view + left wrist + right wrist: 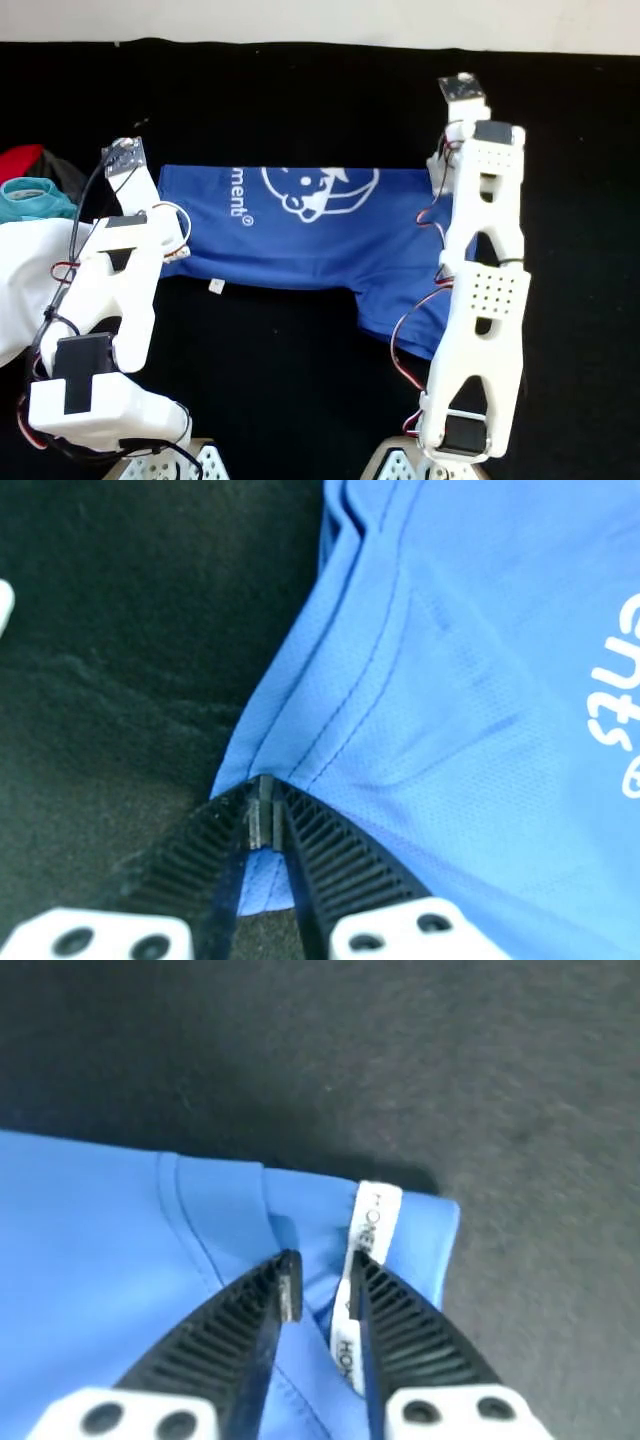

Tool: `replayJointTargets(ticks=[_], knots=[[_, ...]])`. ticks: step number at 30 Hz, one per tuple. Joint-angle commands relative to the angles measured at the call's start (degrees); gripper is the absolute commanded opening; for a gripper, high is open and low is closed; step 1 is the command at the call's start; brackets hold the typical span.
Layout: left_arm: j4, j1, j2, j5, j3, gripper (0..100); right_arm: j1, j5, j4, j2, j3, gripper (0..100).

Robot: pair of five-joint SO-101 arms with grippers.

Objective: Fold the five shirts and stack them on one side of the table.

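Black tablecloth (300, 380), one blue shirt (300, 240) spread flat across it, plus four more bunched at the left edge: red (25, 160), dark grey, teal (35, 198), white (30, 270). Left gripper (265, 810) is pinched tight on the blue hem. Right gripper (323, 1285) is only cracked open, astride the shirt's white label (378, 1215) at the opposite end.

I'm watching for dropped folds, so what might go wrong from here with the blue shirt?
1. The left gripper holds the blue shirt by only a thin bit of hem, so it may slip out when pulled.
2. The right gripper sits at the corner by the white label and may catch the label alone.
3. The pile of other shirts lies beside the left arm, which might drag it.
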Motion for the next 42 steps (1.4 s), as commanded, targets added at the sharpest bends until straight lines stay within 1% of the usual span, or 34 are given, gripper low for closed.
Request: replayJointTargets(ticks=[1,6,8,12,15,18,23,28,30,34,37,42], knots=[[-1.67,0.22,-0.22,0.35,-0.31,1,1.45,-0.44,7.34,-0.31,-13.58,9.8],[-1.67,0.22,-0.22,0.35,-0.31,1,1.45,-0.26,17.80,-0.31,-28.18,9.8],[-1.67,0.22,-0.22,0.35,-0.31,1,1.63,-0.18,19.12,-0.40,-31.43,10.1],[-1.67,0.22,-0.22,0.35,-0.31,1,2.33,-0.35,19.21,-1.89,-33.54,10.1],[-1.67,0.22,-0.22,0.35,-0.31,1,2.42,-1.49,19.30,-9.10,-28.79,10.1],[-1.67,0.22,-0.22,0.35,-0.31,1,1.89,-2.29,19.30,-20.97,-16.57,10.1],[-1.67,0.22,-0.22,0.35,-0.31,1,-1.01,-1.85,19.03,-43.91,15.34,10.1],[-1.67,0.22,-0.22,0.35,-0.31,1,-7.25,2.20,18.95,-62.64,42.77,10.3],[-1.67,0.22,-0.22,0.35,-0.31,1,-9.71,6.15,18.86,-68.53,51.91,12.2],[-1.67,0.22,-0.22,0.35,-0.31,1,-13.93,16.62,18.77,-75.65,69.41,23.5],[-1.67,0.22,-0.22,0.35,-0.31,1,-16.22,24.00,17.01,-76.97,81.36,24.1],[-1.67,0.22,-0.22,0.35,-0.31,1,-16.75,25.32,4.62,-76.79,95.16,24.5]])
